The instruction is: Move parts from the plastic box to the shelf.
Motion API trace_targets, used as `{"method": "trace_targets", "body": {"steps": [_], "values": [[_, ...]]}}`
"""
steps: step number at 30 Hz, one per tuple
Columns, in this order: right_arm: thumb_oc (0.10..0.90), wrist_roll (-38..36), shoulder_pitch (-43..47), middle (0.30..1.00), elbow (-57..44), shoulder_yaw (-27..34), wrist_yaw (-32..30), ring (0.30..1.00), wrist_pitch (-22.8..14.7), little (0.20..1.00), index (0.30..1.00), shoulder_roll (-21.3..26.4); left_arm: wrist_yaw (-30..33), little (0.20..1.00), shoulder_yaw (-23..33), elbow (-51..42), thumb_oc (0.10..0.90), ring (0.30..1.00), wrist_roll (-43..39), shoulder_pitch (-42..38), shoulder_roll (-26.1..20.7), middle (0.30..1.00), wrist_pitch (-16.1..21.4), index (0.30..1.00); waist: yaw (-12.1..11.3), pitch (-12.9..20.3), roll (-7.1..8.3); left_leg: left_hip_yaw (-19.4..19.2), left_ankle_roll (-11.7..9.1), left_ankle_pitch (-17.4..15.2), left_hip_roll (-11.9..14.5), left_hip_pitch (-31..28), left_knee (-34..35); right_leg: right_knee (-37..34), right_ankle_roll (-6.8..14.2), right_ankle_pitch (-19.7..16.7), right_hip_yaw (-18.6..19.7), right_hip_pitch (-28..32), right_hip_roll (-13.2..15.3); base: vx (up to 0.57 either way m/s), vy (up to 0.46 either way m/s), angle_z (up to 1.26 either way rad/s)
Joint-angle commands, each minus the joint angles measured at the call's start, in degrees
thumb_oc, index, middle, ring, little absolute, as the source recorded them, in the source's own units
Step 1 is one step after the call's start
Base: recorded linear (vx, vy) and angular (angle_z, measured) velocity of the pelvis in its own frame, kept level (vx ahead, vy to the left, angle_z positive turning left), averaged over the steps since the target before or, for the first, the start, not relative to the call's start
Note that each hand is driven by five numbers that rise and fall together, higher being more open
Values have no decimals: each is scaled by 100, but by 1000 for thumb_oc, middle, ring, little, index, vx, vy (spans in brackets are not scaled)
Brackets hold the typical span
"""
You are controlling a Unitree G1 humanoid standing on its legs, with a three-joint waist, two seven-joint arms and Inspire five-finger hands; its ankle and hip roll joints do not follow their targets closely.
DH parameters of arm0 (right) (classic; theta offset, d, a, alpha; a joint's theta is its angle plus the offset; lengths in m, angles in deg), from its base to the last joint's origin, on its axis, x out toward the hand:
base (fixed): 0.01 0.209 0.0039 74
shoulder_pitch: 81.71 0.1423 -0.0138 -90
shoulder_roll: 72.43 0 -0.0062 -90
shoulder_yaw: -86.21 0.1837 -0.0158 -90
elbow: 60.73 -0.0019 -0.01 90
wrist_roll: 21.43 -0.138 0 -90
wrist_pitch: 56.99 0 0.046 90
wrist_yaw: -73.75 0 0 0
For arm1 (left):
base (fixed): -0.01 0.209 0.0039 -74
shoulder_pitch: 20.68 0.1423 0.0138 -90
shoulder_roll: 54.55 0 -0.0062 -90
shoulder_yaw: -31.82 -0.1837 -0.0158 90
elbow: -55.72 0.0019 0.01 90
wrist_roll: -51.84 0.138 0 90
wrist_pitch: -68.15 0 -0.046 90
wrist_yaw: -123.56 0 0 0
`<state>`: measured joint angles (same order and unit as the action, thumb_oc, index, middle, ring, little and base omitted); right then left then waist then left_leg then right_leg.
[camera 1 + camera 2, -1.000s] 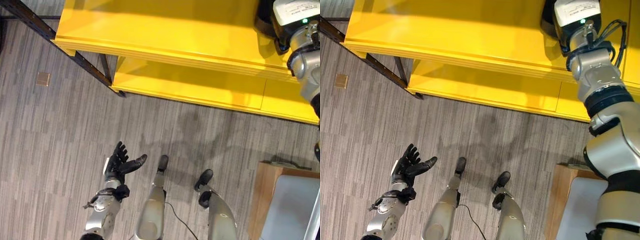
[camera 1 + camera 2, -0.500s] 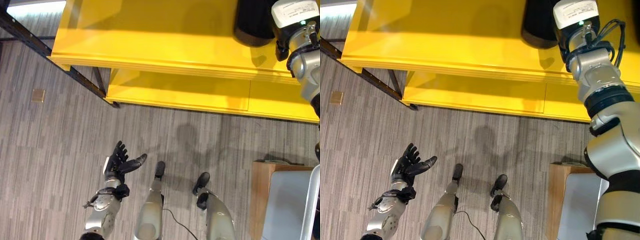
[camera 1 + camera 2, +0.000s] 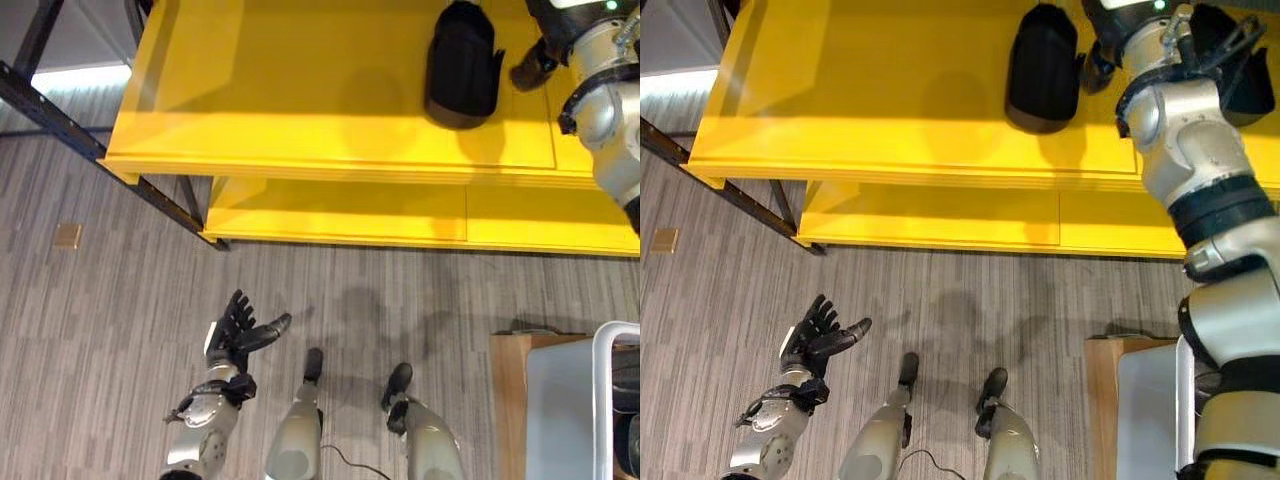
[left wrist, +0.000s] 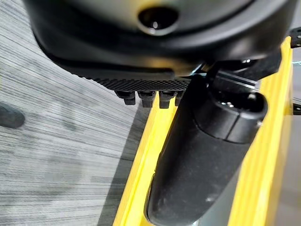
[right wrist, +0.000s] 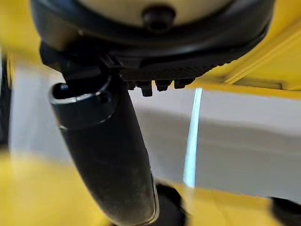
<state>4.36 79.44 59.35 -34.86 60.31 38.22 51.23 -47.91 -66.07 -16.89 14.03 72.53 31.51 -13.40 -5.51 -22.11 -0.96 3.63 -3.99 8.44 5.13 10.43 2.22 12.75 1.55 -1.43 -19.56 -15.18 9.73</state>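
Nearest, the left robot hand is held low over the grey floor, fingers spread, empty. A plastic box is seen at right. Farther, a black part rests on the yellow shelf; just beside it the right robot hand seems relaxed and empty.

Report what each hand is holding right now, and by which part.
Nothing is held. The left hand hangs open above the floor. The right hand is open over the yellow shelf, beside the black part lying there, not gripping it.
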Motion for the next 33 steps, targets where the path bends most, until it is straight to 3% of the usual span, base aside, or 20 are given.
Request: {"method": "trace_targets", "body": {"steps": [1,4,7,8,13,21,22,25,26,28,29,30,33], "values": [[900,-374,-239,1000,-344,268,-589,1000,-112,1000,1000,-45,14,1000,26,-280,900,1000,161,272,-102,1000,191,1000,82,851,292,-177,-64,-1020,352,-744,-61,-522,817,-390,210,364,688,29,135,-21],[900,-710,-1923,1000,-1520,1365,-474,1000,-466,1000,1000,-643,-56,1000,85,-348,900,1000,288,504,66,1000,100,1000,157,1018,316,-281,38,-1208,217,-944,-97,-714,918,-514,266,557,797,36,134,-16],[900,-1195,-2928,1000,-2116,1879,-389,1000,-744,1000,1000,-1246,-94,1000,109,-400,900,1000,392,617,178,1000,42,1000,196,1134,330,-345,108,-1307,106,-1092,-80,-813,993,-589,288,690,879,34,117,-21],[900,-1719,-3609,1000,-2460,2128,-243,1000,-940,1000,1000,-1655,-88,1000,147,-424,900,1000,474,667,260,1000,0,1000,241,1193,348,-370,164,-1366,17,-1168,-76,-852,1039,-638,300,759,948,24,156,-14],[900,-3130,-4779,1000,-3114,2378,229,1000,-1342,1000,1000,-2448,-92,1000,305,-569,900,1000,590,722,367,1000,-23,1000,328,1325,417,-483,309,-1527,-239,-1332,-88,-965,1164,-879,383,885,1134,8,121,-9],[900,-3255,-6018,1000,-3803,2400,697,1000,-1490,1000,1000,-2844,-148,1000,533,-990,900,1000,1001,696,300,1000,158,1000,458,1368,507,-610,538,-1710,-636,-1567,-101,-981,1321,-1327,577,934,1504,0,145,-6],[900,-3419,-6395,1000,-3851,2341,840,1000,-1541,1000,1000,-3018,-77,1000,551,-1003,900,1000,1270,535,242,1000,316,1000,532,1342,538,-697,604,-1764,-759,-1654,-86,-1005,1338,-1545,631,878,1620,-13,106,-3],[900,-3312,-6422,1000,-3833,2302,816,1000,-1552,1000,1000,-3052,-46,1000,556,-1013,900,1000,1262,470,245,1000,374,1000,536,1311,537,-773,622,-1792,-773,-1686,-106,-981,1345,-1636,598,822,1662,-22,72,-26],[900,-3276,-6404,1000,-3805,2211,798,1000,-1564,1000,1000,-3109,26,1000,603,-1037,900,1000,1196,390,255,1000,427,1000,514,1253,519,-866,636,-1823,-770,-1712,-138,-909,1345,-1679,430,755,1727,-70,96,-42],[900,-3430,-6196,1000,-3725,1918,796,1000,-1597,1000,1000,-3213,156,1000,646,-1167,900,1000,1100,204,308,1000,545,1000,305,1043,373,-1275,627,-1910,-664,-1818,-255,-585,1316,-1510,-845,871,2111,-98,108,-118],[900,-3430,-6195,1000,-3724,1918,796,1000,-1598,1000,1000,-3213,156,1000,647,-1167,900,1000,1100,203,309,1000,545,1000,309,1036,371,-1271,626,-1911,-662,-1824,-255,-588,1316,-1510,-851,882,2110,-71,50,-128],[900,-3476,-5992,1000,-3711,1736,808,1000,-1580,1000,1000,-3248,180,1000,638,-1321,900,1000,1043,201,345,1000,595,1000,125,1060,300,-1556,629,-1990,-565,-1857,-286,-343,1321,-1438,-1482,1027,2366,-19,19,-61],[900,-3549,-5950,1000,-3702,1720,809,1000,-1556,1000,1000,-3238,162,1000,578,-1460,900,1000,962,212,327,1000,595,1000,143,1090,309,-1697,598,-2045,-487,-1835,-342,-145,1325,-1368,-1118,977,2305,-28,-89,-58]]}}
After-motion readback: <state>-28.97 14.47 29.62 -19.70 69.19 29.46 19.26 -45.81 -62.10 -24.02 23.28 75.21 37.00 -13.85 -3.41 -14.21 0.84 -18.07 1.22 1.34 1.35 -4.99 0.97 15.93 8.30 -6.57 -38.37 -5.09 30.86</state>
